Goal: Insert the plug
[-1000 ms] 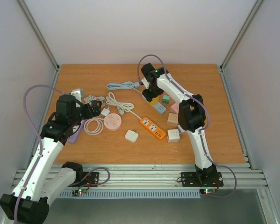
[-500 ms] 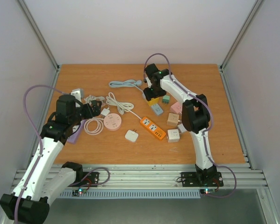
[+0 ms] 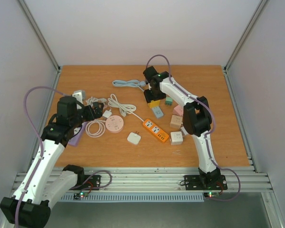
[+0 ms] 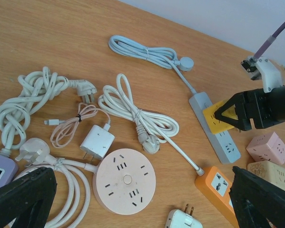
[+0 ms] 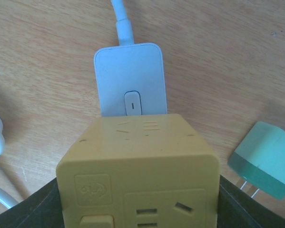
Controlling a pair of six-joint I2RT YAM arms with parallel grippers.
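My right gripper (image 3: 153, 96) is shut on a yellow cube plug adapter (image 3: 154, 101) and holds it right over the switch end of a pale blue power strip (image 3: 158, 112). In the right wrist view the cube (image 5: 137, 166) fills the space between my fingers (image 5: 35, 209), with the strip's end (image 5: 129, 78) just beyond it. I cannot tell whether the cube touches the strip. The left wrist view shows the cube (image 4: 217, 116) above the strip (image 4: 218, 135). My left gripper (image 3: 92, 113) is open and empty above a round pink power strip (image 4: 125, 180).
An orange power strip (image 3: 155, 130) and a white adapter (image 3: 134, 138) lie mid-table. Teal (image 3: 168, 100), pink (image 3: 178, 109), beige (image 3: 175, 120) and white (image 3: 176, 137) cubes sit to the right. White coiled cords (image 3: 121, 105), a white charger (image 4: 97, 142) and a purple strip (image 3: 76, 137) lie left.
My right gripper has shifted slightly with the yellow cube over the blue strip. The strip's front end has swung a little to the left, and its coiled cord has slid a little to the right. The left arm has not moved.
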